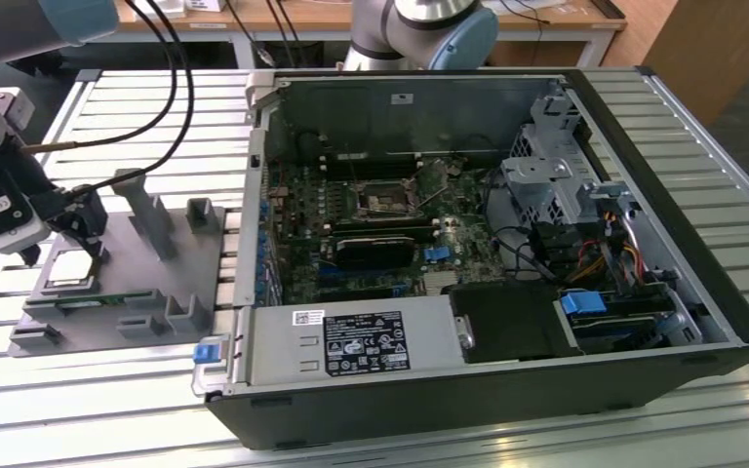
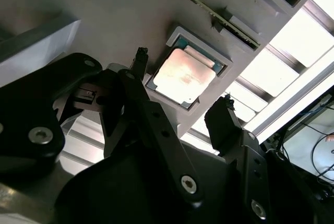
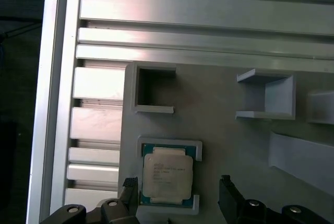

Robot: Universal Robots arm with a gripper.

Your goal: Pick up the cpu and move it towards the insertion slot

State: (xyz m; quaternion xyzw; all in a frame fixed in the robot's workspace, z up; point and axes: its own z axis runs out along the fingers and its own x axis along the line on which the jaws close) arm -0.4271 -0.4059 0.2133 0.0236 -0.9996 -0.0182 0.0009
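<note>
- A slatted silver metal desk (image 1: 89,409) carries a flat grey plastic tray (image 1: 140,273) near its edge on the exterior view's left. An open black computer case (image 1: 505,390) takes up the desk's middle.
- The cpu (image 3: 167,176) is a small flat square chip with a pale silver-grey metal top and a thin green rim. It lies flat in a shallow square recess of the tray, on the side of the tray closest to that desk edge.
- The black two-fingered end effector (image 3: 178,182) hangs directly over the chip. Its fingers (image 3: 232,195) are spread apart, one on each side of the cpu, and hold nothing. Neither finger appears to touch the chip.
- The insertion slot (image 1: 384,202) is a small square socket with a silvery frame around a dark centre. It sits on the circuit board inside the case, well apart from the tray.
- Expect the chip to be light, thin and stiff.
- Its smooth metal top will probably be slippery, and its underside is likely delicate.
- Take hold of it by two opposite edges, where the recess appears open.
- Squeeze gently and keep the chip level.
</note>
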